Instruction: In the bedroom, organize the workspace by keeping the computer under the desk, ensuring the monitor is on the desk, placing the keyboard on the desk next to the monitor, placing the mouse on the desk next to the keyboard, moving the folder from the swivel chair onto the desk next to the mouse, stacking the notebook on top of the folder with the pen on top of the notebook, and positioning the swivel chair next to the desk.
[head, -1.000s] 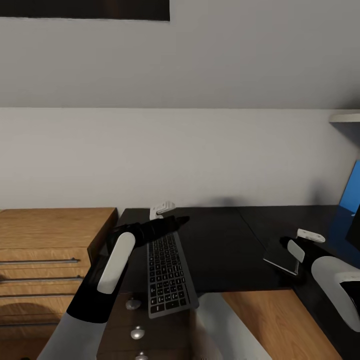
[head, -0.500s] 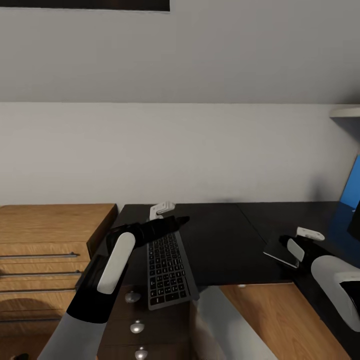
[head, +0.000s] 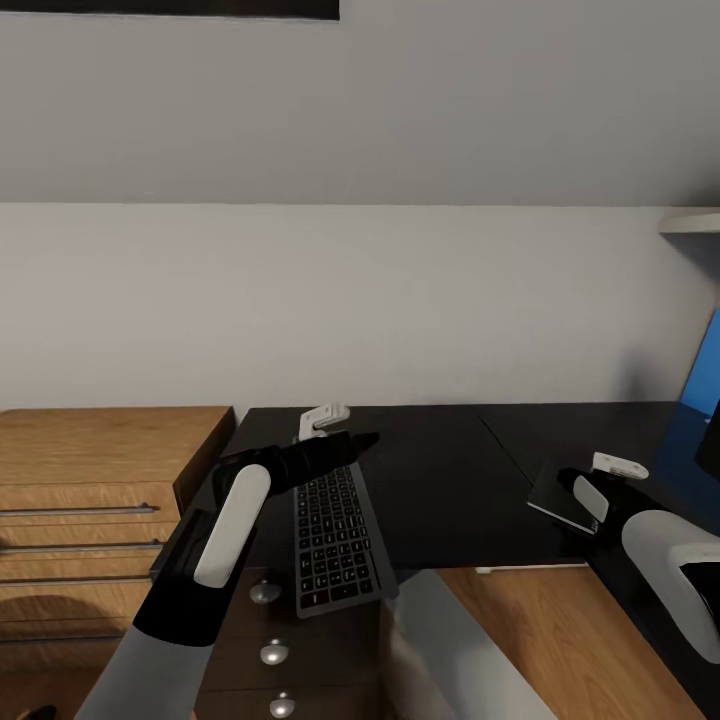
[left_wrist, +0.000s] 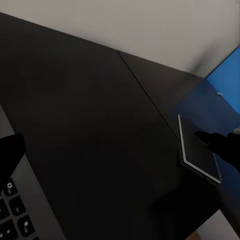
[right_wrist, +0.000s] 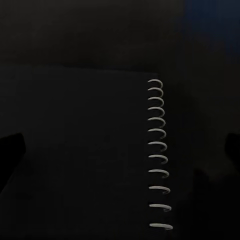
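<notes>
- keyboard (head: 336, 535) lies on the black desk (head: 440, 490), its near end overhanging the edge
- left gripper (head: 340, 440) is open over its far end
- right gripper (head: 585, 485) is open above a dark spiral notebook (head: 560, 505), mostly hidden
- wooden chest (head: 90, 500) beside

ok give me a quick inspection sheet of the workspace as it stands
surface: black L-shaped desk, top mostly bare, wood floor showing below
job's things: keyboard lies at the desk's left end, its near end overhanging the front edge above the drawer knobs; a spiral-bound black notebook at the right gripper; monitor with a blue screen at the far right edge, only partly in frame
clutter: nothing seen
grippers: left gripper at the keyboard's far end, open; right gripper at the notebook, fingers either side in the wrist view, not grasping it
cables: nothing seen
surroundings: wooden chest with bar handles left of the desk; plain wall behind
</notes>
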